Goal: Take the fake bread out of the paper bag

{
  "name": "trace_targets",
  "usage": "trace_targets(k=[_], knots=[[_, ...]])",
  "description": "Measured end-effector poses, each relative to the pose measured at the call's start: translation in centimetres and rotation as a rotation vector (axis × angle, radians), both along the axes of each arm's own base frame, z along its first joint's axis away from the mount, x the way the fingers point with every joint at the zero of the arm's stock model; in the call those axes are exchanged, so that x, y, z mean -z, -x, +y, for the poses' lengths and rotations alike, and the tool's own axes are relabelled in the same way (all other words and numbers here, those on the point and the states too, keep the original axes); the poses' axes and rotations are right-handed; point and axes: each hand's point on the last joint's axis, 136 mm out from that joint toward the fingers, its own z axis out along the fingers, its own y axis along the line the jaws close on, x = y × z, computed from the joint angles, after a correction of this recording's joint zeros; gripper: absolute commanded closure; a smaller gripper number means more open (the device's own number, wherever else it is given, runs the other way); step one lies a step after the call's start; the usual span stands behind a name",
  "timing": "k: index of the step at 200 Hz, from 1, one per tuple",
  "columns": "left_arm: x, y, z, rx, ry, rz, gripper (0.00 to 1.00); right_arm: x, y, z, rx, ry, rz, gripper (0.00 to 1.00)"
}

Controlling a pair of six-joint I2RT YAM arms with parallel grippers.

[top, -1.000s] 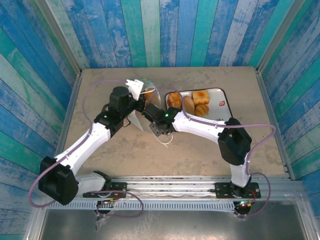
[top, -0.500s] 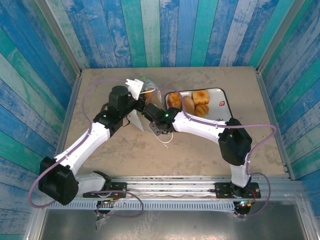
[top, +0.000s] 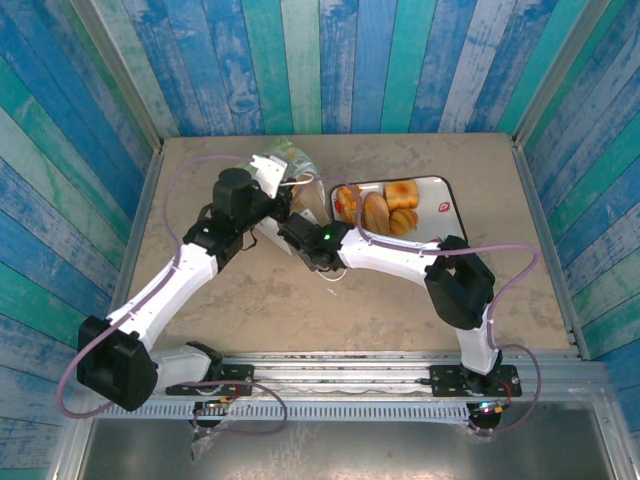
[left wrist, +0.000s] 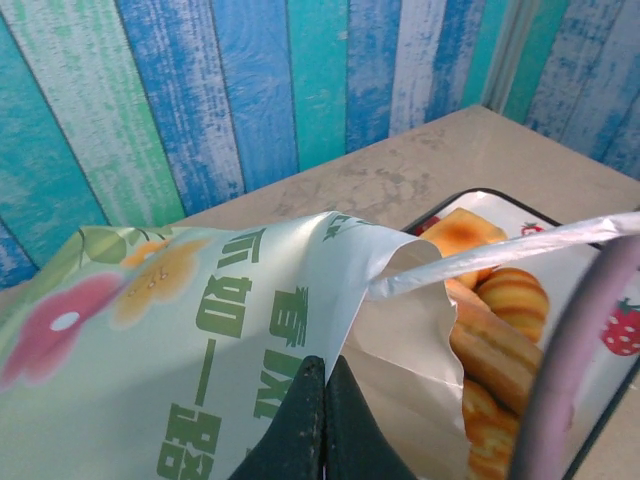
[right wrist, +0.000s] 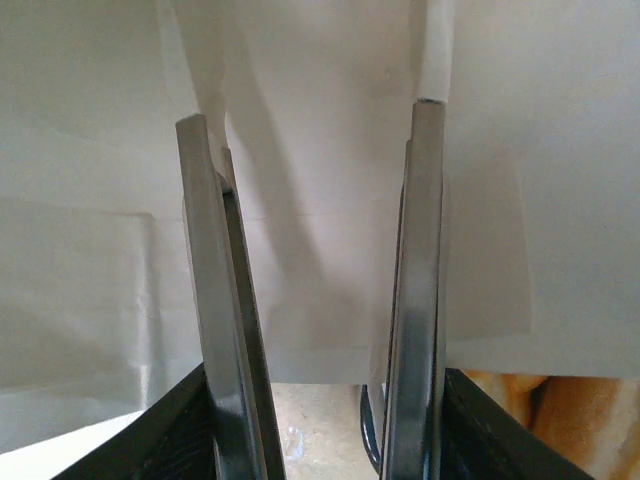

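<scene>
I see the left gripper (left wrist: pixel 323 372) pressed together on the upper edge of the paper bag (left wrist: pixel 200 330), pinching the sheet just beside the open mouth; the bag is pale, with green lettering and a flower print, and it sits left of centre toward the far side of the table (top: pixel 420 290); a white loop handle (left wrist: pixel 500 255) stretches across the left wrist view. The right gripper (right wrist: pixel 312 115) is at the bag's near side, its fingers (right wrist: pixel 215 300) spread apart with white paper just ahead and nothing clamped between them; I cannot tell whether they touch the paper. The fake bread (top: pixel 376 210) that I can see lies on the strawberry-print tray (top: pixel 432 188), just right of the bag; whether more is inside the bag I cannot tell.
</scene>
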Motion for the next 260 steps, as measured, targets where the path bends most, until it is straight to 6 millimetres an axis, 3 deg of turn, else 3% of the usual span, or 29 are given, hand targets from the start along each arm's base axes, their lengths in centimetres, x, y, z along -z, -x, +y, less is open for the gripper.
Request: trace_targets(k=[26,64,85,119,186,260], knots=[[-0.6,0.4,-0.2,0.021,0.015,-0.01,0.99,-0.2,-0.4,0.2,0.013,-0.011,-0.038,0.51],[-1.0,0.5,-0.2,0.021,0.02,-0.02,1.0,-1.1,-1.2,-0.3,0.07,-0.008,-0.103,0.63],[-1.0,0.5,-0.2,0.02,0.02,-0.021,1.0,-1.3,-1.4,-0.6,0.094,-0.01,-0.119,0.56],[-1.2,0.4,-0.3,0.021,0.028,-0.028,1.0,-1.5,-1.6,-0.4,0.083,-0.011,-0.133,0.53],[-1.4,0.5,-0.4,0.026,0.035,-0.031,1.0,-2.4,-2.0,-1.2,0.11,0.041,-0.203,0.51],[-1.3,0.3,-0.3,-0.017,0.042,-0.021,1.0,-3.8,-0.9,-1.8,0.137,0.01,-0.247,0.52]])
